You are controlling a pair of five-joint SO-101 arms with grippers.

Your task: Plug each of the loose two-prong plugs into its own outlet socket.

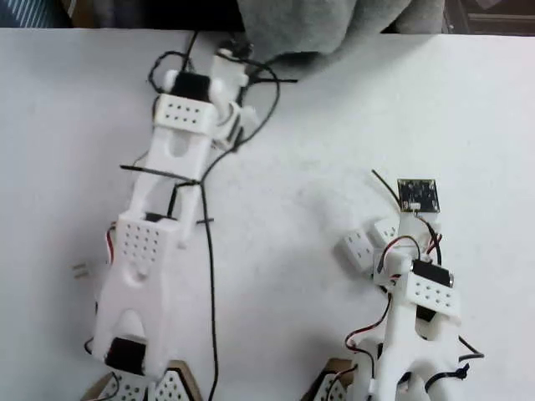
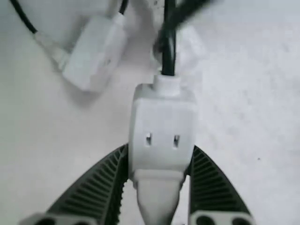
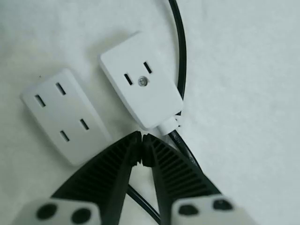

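Broadly, the job looks barely begun. The white table (image 1: 468,125) carries both arms. The left arm (image 1: 159,234) stretches far up the table beside a long black cable (image 1: 211,284), and the right arm (image 1: 414,326) sits short near the lower edge. A grey cloth (image 1: 334,25) drapes over the far edge.

In the left wrist view, the left claw (image 2: 159,157) is clamped on a white socket block (image 2: 161,122), with its ribbed fingers (image 2: 110,187) pressing on either side. The block's two slots face the camera and are empty, and a black cord (image 2: 168,51) leaves its far end. A white stub (image 2: 157,201) runs from the block's near end between the fingers. It may be a plug body already seated there, but I cannot tell. A second white connector (image 2: 93,51) lies near, apart from the block.

The right claw (image 3: 141,143) is closed on nothing, its tips touching. It sits just beside the corded end of a single socket (image 3: 140,86). Next to that lies a double socket (image 3: 65,117), and every slot on both is bare.

Smallest of all is a loose plug (image 1: 79,269), lying on the table just beside the left arm. Its two prongs point away from the arm, well apart from the sockets by the right arm.

As I judge it, no plug is clearly seated yet, and this one has to be picked up and carried to a socket.
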